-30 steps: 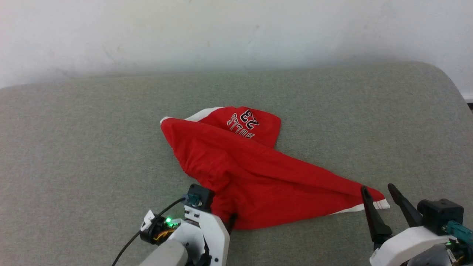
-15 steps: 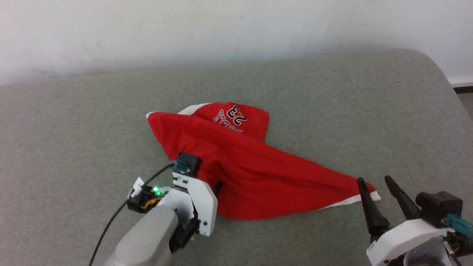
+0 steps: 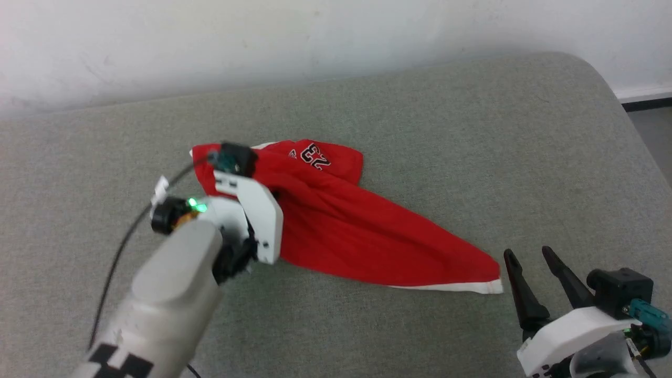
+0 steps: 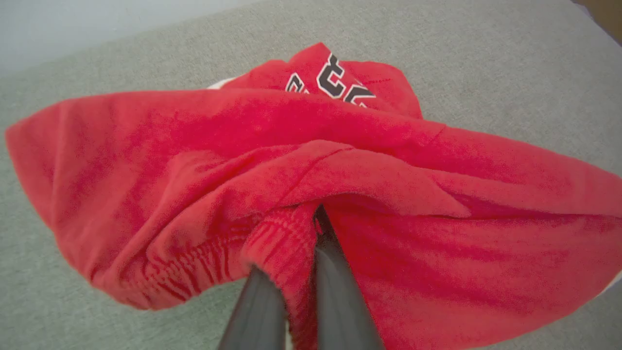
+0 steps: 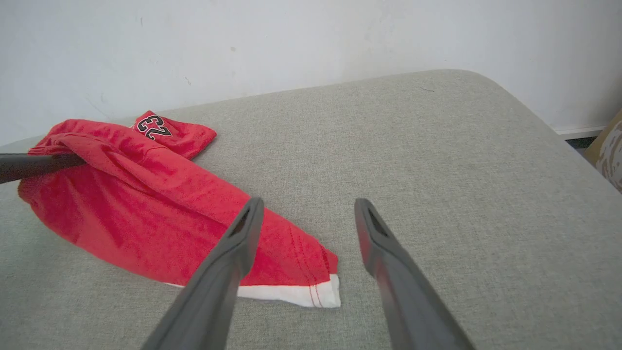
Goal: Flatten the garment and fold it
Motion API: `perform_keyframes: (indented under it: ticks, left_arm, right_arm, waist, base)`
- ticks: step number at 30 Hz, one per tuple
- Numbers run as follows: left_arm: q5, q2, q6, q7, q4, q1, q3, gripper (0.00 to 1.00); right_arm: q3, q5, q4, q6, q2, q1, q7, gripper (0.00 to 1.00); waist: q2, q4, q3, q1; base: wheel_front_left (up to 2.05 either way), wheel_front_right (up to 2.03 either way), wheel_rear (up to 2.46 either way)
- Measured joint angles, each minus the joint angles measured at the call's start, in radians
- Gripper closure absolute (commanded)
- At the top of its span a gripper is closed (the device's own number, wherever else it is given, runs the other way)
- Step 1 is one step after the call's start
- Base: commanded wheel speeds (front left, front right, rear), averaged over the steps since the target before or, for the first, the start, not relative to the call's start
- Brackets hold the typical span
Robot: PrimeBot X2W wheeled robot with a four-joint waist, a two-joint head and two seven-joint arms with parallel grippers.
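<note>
Garment (image 3: 357,231) lies crumpled on the grey cushion (image 3: 472,131), bunched at its far end near the "23" print and tapering to a white-edged corner at the near right. The left gripper (image 4: 291,272) is clenched on its gathered waistband. The right gripper (image 5: 309,201) hovers just beside that corner, fingers spread, grasping nothing.

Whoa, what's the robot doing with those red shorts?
The robot's left hand is pinched shut on the gathered waistband of the red soft fabric basketball shorts with white stripes, which lie crumpled on the grey-green fabric cushion. Its right hand hovers open near the white-trimmed leg hem. The shorts are not yet flat or folded.
</note>
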Motion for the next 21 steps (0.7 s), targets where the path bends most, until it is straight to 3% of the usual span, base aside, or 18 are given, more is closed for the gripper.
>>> perform_keyframes:
  ticks: [9,17,18,19,21]
  left_arm:
    - [-0.030,0.027,-0.041,0.234,0.100,-0.213,-0.001,1.00]
    - [-0.033,0.017,-0.040,0.203,0.236,-0.295,0.010,1.00]
    - [-0.040,0.015,-0.041,0.186,0.244,-0.295,0.013,0.69]
    - [-0.043,0.013,-0.041,0.161,0.246,-0.292,0.018,0.00]
    - [-0.046,0.015,-0.048,0.121,0.243,-0.279,0.022,0.00]
  right_arm:
    - [0.040,0.007,0.008,0.000,0.000,-0.044,0.007,0.00]
    - [0.067,0.024,0.044,0.000,0.000,-0.075,-0.011,0.00]
    - [0.065,0.024,0.048,0.000,0.000,-0.075,-0.012,0.00]
    - [0.062,0.025,0.052,0.000,0.000,-0.074,-0.013,0.00]
    - [0.054,0.025,0.057,0.000,0.000,-0.071,-0.020,0.00]
  waist:
    - [0.0000,-0.023,0.039,0.0000]
    - [0.0000,-0.071,0.074,0.0001]
    - [0.0000,-0.074,0.075,0.0001]
    - [0.0000,-0.076,0.072,0.0001]
    - [0.0000,-0.076,0.065,-0.0001]
  base:
    - [0.00,0.00,0.00]
    - [0.00,0.00,0.00]
    - [0.00,0.00,0.00]
    - [0.00,0.00,0.00]
    - [0.00,0.00,0.00]
